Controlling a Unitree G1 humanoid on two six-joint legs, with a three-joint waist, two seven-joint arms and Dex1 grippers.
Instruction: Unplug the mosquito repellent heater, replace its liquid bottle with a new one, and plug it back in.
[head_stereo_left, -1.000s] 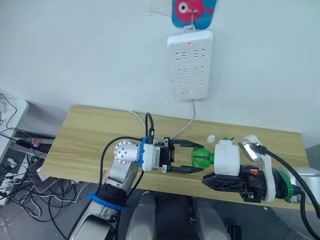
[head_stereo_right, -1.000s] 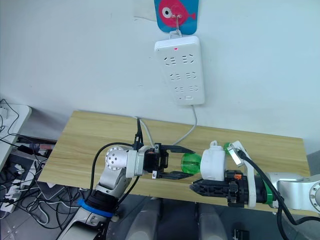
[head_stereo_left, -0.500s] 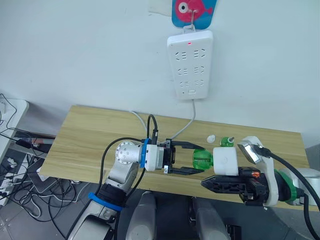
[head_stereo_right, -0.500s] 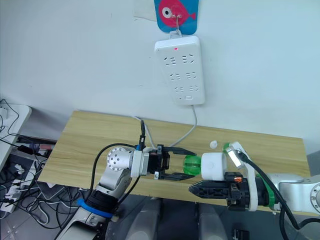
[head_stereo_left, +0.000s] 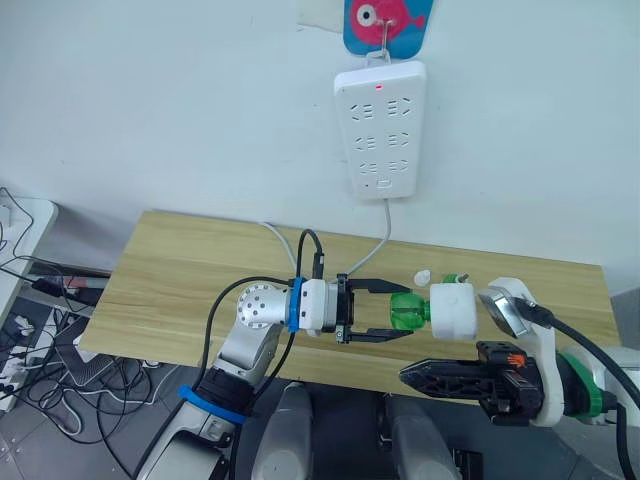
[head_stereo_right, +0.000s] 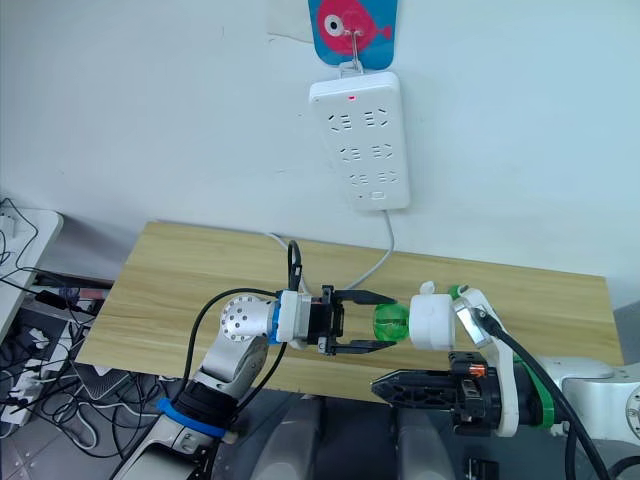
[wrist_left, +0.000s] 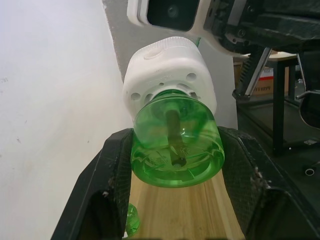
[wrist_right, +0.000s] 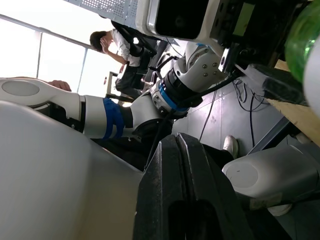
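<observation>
Sideways, heater (head_stereo_left: 456, 311) holds green bottle (head_stereo_left: 405, 311) between spread left fingers (head_stereo_left: 380, 287); right fingers (head_stereo_left: 440, 377) pressed together.

The mosquito repellent heater (wrist_left: 167, 70) is smooth white plastic with a soft sheen. Screwed into it, the liquid bottle (wrist_left: 176, 145) is clear green plastic, glossy, with bright highlights on its rim. On either side of the bottle, the left gripper's (head_stereo_left: 393, 311) fingers (wrist_left: 100, 200) look like matt black plastic with a finely textured face. Under the heater, the table (head_stereo_left: 180, 280) has a pale wood-grain top, matt. On the wall above the table, the power strip (head_stereo_left: 380, 130) is smooth white plastic.
</observation>
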